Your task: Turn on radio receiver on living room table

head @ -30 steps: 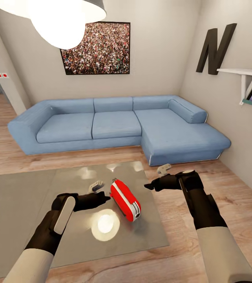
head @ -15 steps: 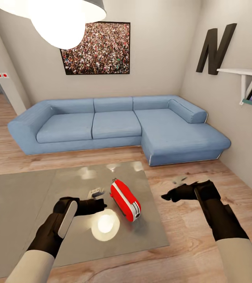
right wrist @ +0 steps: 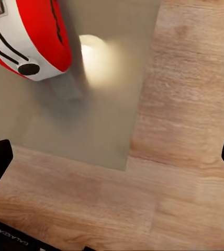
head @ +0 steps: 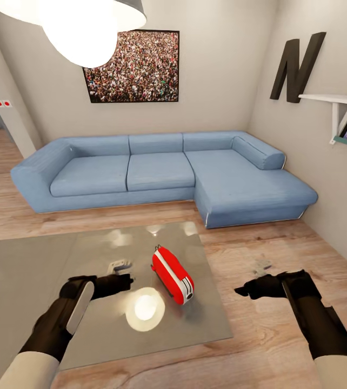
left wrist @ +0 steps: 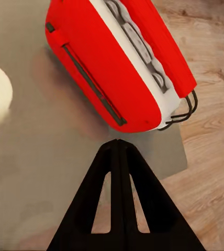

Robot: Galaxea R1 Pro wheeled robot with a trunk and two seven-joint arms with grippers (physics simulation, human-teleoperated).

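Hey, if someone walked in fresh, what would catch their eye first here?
Probably the glossy red radio receiver lying on the reflective grey table, flanked by the left gripper and the right gripper, neither touching it. Behind it, the big blue L-shaped sofa spans the wall under a crowd photo.

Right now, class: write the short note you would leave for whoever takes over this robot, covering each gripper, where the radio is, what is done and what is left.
Left gripper: shut, empty, over the table, beside the radio but not touching it.
Right gripper: open, empty, over the wood floor off the table's right edge.
Radio: lying on the table near its right edge, white end with the dark knob facing the robot.
Done: robot stands at the table in the living room.
Left: reach the radio and switch it on; nothing shows it is on yet.
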